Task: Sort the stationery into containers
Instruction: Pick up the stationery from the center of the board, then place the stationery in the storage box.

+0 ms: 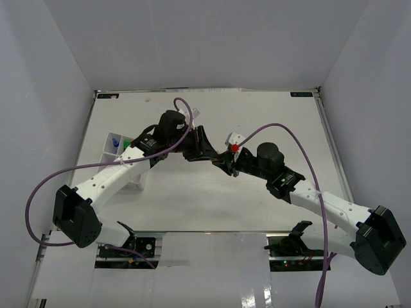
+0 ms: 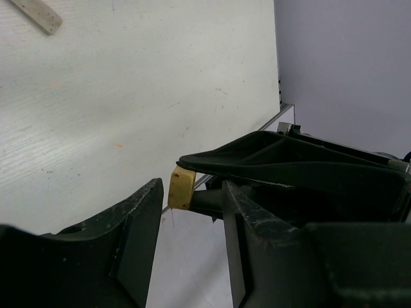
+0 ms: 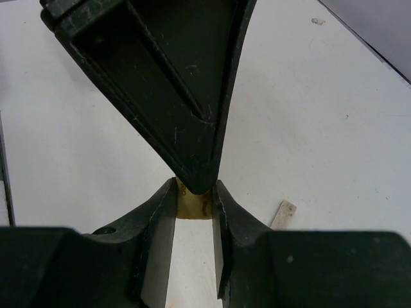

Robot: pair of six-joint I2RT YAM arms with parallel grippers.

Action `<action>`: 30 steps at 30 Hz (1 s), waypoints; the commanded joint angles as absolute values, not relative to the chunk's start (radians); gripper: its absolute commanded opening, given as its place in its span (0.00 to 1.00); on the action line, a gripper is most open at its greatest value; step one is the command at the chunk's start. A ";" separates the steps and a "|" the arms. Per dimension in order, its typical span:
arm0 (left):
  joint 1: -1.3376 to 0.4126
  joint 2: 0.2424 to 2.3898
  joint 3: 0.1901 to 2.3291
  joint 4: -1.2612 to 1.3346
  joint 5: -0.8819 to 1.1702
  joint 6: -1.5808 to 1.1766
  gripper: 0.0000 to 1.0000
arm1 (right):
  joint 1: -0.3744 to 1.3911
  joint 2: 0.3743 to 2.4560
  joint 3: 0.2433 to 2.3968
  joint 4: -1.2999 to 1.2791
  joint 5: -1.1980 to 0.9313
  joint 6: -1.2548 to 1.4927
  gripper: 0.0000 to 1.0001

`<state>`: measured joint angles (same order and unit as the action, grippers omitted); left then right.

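A small tan block (image 3: 192, 206) is pinched between the tips of my right gripper (image 3: 194, 191), which is shut on it above the middle of the table. My left gripper (image 2: 192, 192) faces it tip to tip; its jaws stand apart on either side of the tan block (image 2: 182, 188), with a gap still showing. Neither left fingertip (image 3: 196, 176) presses on the block yet. From above the two grippers (image 1: 204, 151) (image 1: 225, 158) meet and the block is hidden. The white organizer tray (image 1: 106, 151) sits at the left, holding a blue-capped bottle (image 1: 115, 144) and a green-capped item (image 1: 127, 142).
A thin beige block (image 3: 282, 213) lies flat on the table near the grippers, also seen as a beige block (image 2: 38, 14) in the left wrist view. White walls enclose the table on three sides. A purple cable (image 1: 45, 186) loops off each arm.
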<state>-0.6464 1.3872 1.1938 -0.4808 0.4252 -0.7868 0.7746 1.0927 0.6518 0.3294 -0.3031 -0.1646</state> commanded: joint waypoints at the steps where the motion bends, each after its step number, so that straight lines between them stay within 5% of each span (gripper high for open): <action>1: -0.653 1.394 1.190 -0.437 0.416 -0.801 0.51 | 0.779 1.068 0.667 0.405 -0.319 -0.153 0.16; 14: -0.657 1.362 1.166 -0.426 0.388 -0.793 0.12 | 0.779 1.071 0.652 0.425 -0.311 -0.135 0.22; 19: -0.655 1.324 1.178 -0.484 0.272 -0.741 0.01 | 0.779 1.054 0.631 0.399 -0.256 -0.133 0.53; 26: -0.582 1.260 1.224 -0.676 -0.080 -0.634 0.00 | 0.778 1.005 0.582 0.316 -0.124 -0.130 0.97; 30: -0.437 1.235 1.224 -0.753 -0.172 -0.549 0.00 | 0.776 0.968 0.551 0.290 -0.055 -0.120 0.90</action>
<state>-0.5228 1.2884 1.1896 -0.6594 -0.0013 -0.6388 0.7765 0.9936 0.5659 0.3061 -0.1375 -0.1303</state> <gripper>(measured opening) 0.245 0.905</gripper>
